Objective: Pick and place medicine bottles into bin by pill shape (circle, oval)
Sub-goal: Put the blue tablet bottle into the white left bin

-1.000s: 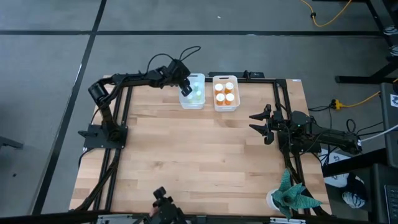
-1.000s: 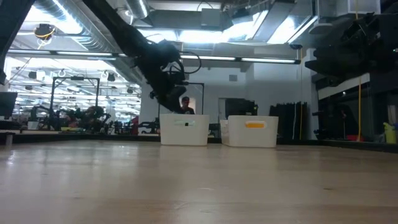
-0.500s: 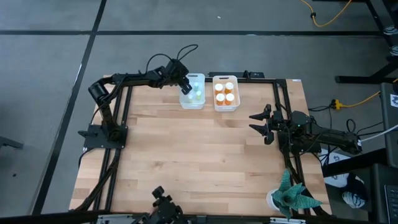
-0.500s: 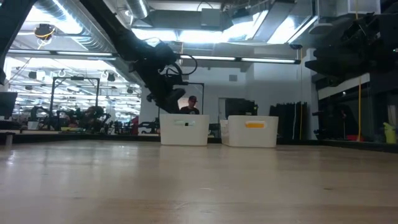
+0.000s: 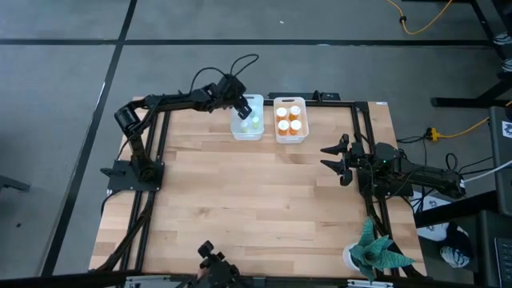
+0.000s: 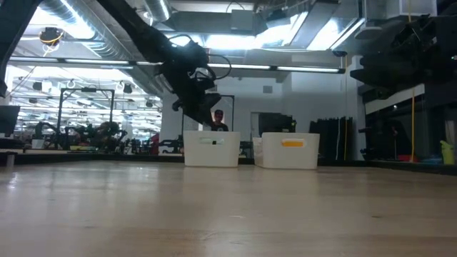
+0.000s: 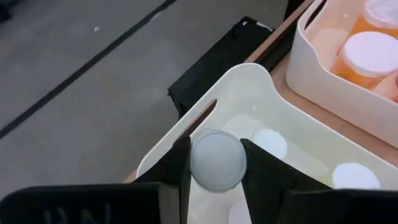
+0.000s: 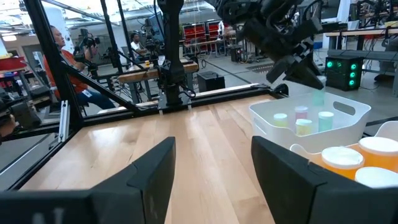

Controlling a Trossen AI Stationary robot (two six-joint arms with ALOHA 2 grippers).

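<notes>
My left gripper (image 5: 242, 109) hangs over the far end of the left white bin (image 5: 247, 128), shut on a small pale bottle with a white cap (image 7: 216, 160). The same bottle (image 8: 318, 98) shows under the fingers in the right wrist view. Several small pastel bottles (image 8: 302, 119) stand in that bin. The right white bin (image 5: 290, 134) holds several orange bottles with white caps (image 5: 289, 118). My right gripper (image 5: 324, 157) waits open at the table's right edge, holding nothing. My left gripper pinches the small bottle between its two fingers, one on each side, just below the cap (image 7: 216, 160). The fingers slant downward from the table's left side. The bottle hangs lifted clear above the left bin's inside, cap facing the wrist camera.
The two bins stand side by side at the table's far edge. A black frame rail (image 5: 352, 128) runs along the table's sides. A green plant (image 5: 376, 252) sits at the near right corner. The wooden tabletop (image 5: 256, 200) lies bare in front of the bins.
My left gripper has shifted a little toward the table's far edge above the left bin and rolled slightly, staying shut on the bottle.
</notes>
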